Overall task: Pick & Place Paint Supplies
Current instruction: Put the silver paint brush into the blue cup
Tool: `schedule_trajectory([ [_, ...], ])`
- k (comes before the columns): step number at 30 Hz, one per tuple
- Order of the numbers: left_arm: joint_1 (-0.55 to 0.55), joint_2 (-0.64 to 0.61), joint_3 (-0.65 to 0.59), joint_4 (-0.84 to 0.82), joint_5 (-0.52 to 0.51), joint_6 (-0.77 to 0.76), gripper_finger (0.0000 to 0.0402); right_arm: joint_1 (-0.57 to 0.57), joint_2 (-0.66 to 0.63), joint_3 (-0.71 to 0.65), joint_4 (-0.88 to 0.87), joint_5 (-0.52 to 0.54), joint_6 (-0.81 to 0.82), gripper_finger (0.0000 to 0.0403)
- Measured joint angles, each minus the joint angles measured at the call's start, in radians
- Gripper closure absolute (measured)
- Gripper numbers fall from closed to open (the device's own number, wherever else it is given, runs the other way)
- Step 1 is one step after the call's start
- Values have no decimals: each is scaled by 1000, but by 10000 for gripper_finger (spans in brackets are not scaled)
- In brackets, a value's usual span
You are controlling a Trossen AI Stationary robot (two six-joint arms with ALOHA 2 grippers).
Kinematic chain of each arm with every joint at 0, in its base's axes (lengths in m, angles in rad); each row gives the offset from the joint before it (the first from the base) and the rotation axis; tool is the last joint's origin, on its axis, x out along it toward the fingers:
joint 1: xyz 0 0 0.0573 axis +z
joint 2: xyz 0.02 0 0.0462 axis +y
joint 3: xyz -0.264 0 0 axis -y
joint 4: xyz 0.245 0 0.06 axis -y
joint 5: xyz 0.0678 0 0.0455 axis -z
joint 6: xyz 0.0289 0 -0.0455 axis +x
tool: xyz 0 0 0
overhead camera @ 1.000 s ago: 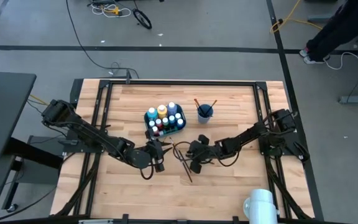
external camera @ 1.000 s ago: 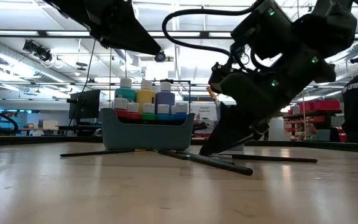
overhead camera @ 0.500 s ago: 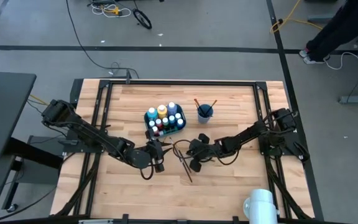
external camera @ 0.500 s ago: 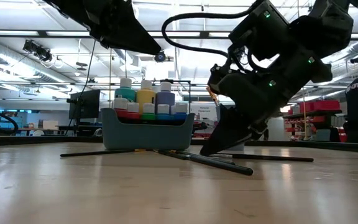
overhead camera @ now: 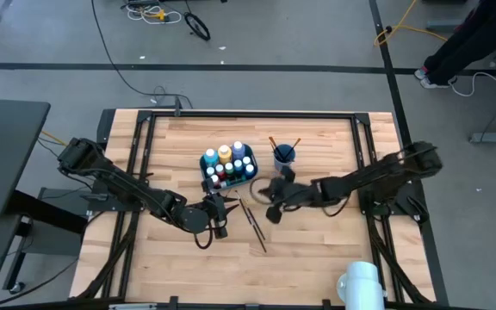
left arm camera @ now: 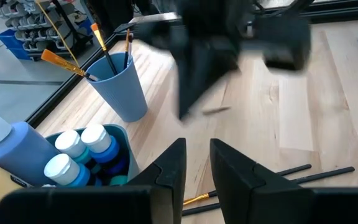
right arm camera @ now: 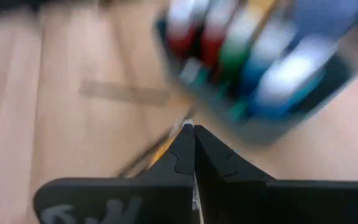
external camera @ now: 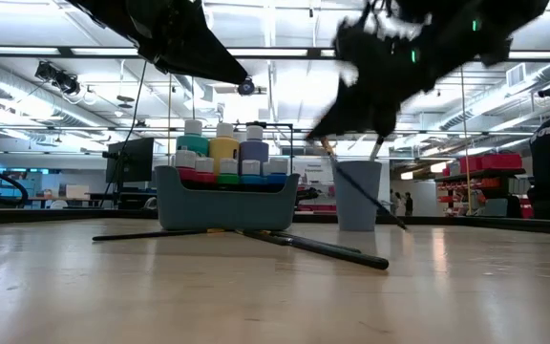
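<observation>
Just right of the bin (overhead camera: pixel 250 175), right hand (overhead camera: pixel 268 195) is pressed together, lifted, near the cup (overhead camera: pixel 283 155); whether it pinches a brush is unclear. Loose brushes (overhead camera: pixel 255 226) lie on the surface between both hands, long axis near-far; left hand (overhead camera: pixel 217 213) hovers slightly parted.

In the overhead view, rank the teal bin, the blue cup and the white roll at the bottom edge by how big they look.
1. teal bin, packed with paint bottles
2. white roll, partly cut off by the frame, so unsure
3. blue cup
</observation>
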Motion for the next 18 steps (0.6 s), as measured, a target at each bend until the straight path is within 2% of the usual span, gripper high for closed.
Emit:
schedule_trajectory([
  [5,0,0,0,2,12,11,320,0,-176,3,11,183,-132,403],
  [9,0,0,0,3,14,19,320,0,-279,3,20,269,-225,403],
  [15,0,0,0,5,13,31,320,-13,-370,3,21,448,-346,403],
  [18,0,0,0,5,12,31,320,-45,-383,3,34,464,-369,403],
])
